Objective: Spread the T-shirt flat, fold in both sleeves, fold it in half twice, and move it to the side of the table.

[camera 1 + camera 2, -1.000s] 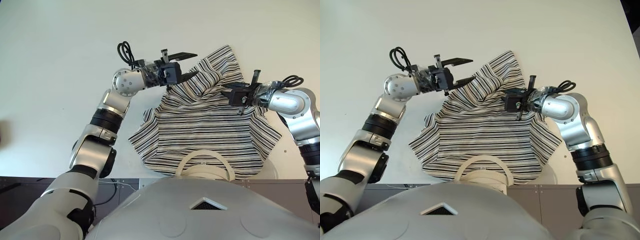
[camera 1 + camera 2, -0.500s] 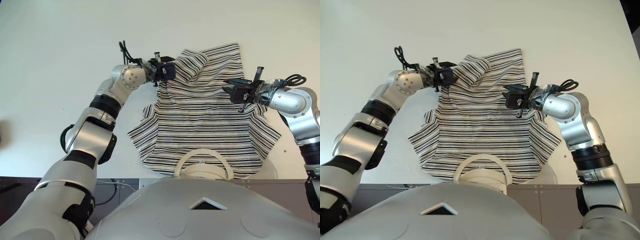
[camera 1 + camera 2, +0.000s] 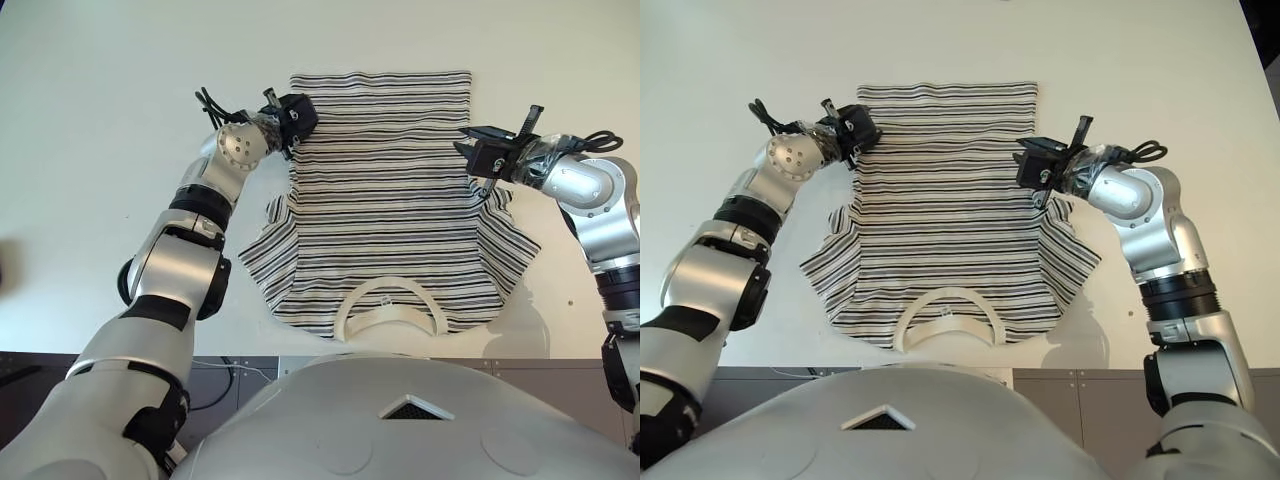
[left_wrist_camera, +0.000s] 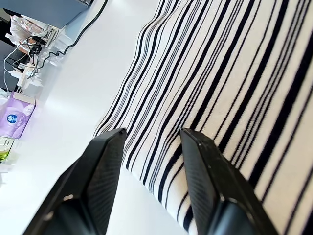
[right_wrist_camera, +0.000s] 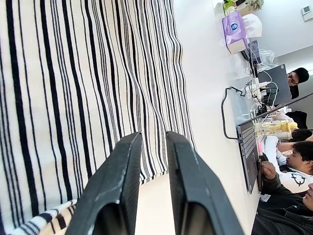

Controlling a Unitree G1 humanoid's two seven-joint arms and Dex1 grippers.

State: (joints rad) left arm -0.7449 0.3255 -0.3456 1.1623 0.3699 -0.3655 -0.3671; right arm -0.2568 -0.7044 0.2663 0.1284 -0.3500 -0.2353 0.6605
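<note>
Left gripper low over the T-shirt, its two black fingers parted with a clear gap. One finger lies over the striped cloth; the tip of the other sits at the shirt's corner. In the gap, cloth shows near the tips and bare white table farther back. The cloth is smooth, with black and white stripes running along one edge. Well away from the shirt are a dark cable trailing across the table, a purple box and a tangle of wires.

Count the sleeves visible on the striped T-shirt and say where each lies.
2. One sleeve lies on the robot's left of the T-shirt, the other sleeve on its right.
</note>
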